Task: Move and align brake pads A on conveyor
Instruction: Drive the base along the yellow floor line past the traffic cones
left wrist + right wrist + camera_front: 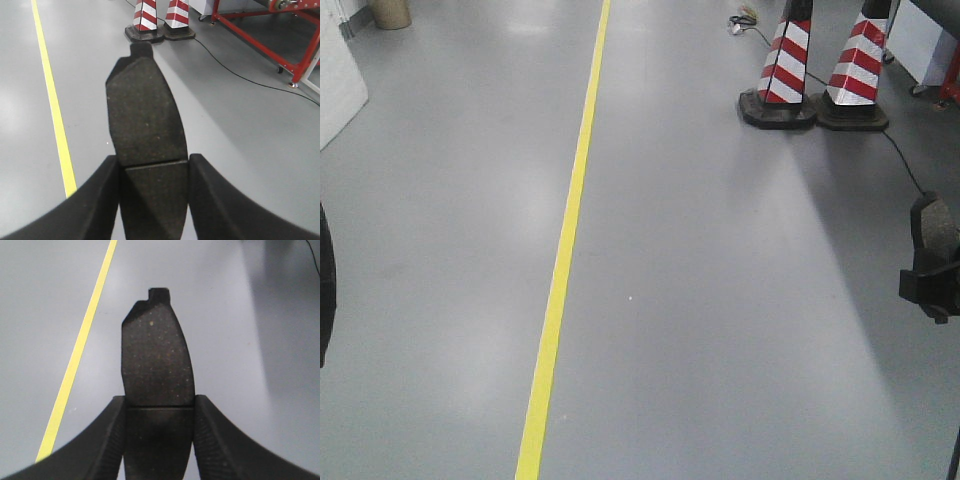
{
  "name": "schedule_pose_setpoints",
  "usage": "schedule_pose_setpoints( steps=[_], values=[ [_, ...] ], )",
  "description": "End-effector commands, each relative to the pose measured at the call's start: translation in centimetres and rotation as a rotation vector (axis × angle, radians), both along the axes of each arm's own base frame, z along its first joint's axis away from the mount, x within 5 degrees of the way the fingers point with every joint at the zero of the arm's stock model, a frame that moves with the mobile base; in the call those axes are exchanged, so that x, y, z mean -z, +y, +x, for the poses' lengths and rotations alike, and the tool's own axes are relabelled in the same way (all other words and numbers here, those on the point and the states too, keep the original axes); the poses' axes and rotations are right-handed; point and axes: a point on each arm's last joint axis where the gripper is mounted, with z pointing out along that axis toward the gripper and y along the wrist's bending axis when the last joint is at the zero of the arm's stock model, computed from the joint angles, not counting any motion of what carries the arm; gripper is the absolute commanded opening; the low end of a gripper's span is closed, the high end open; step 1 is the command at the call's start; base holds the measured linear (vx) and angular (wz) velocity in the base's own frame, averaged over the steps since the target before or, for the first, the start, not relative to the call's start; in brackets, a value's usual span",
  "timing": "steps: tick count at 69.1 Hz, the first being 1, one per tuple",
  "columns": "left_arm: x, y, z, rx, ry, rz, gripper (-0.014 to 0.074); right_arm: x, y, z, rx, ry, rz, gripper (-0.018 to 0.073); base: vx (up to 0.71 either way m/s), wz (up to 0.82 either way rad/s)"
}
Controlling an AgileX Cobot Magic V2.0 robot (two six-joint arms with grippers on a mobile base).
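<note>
Nearest to us in the left wrist view, the left gripper (152, 192) clamps one brake pad (146, 125) between its two black curved fingers (97, 200). The pad stands lengthwise away from the camera, gritty dark face toward us, its thin groove lying just at the fingertips and a small tab at its far end. The right wrist view shows much the same: the right gripper (159, 432) pinches a second brake pad (156, 357) between its fingers (220, 440), speckled face up, tab at the far tip. Both pads hang in the air above the grey floor (720, 300); we see no conveyor in any view.

In the front view, the right gripper (932, 285) shows at the right edge with its pad (932, 225) upright above it. A dark curved shape sits at the left edge; we cannot tell what it is.

Farther out, a yellow floor line (565, 240) runs away from us. Beyond it stand two red-and-white striped traffic cones (785, 65) side by side on black bases, with a black cable (905, 160) trailing past them. The left wrist view also shows a red metal frame (265, 42) at far right.
</note>
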Motion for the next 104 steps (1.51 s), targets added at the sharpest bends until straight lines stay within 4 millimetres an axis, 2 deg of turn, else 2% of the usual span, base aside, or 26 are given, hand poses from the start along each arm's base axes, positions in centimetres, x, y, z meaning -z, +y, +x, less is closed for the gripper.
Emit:
schedule_pose_setpoints(
  steps=[1,104],
  values=[
    [-1.58,-0.17,0.14,0.012,-0.1,-0.054,0.0177,-2.02,-0.08,0.25,0.003,-0.134,-0.006,0.0087,0.55,-0.06],
    [-1.57,-0.19,0.16,0.012,-0.099,-0.053,0.0177,-2.02,-0.08,0.25,0.003,-0.134,-0.006,0.0087,0.61,-0.02]
  ],
)
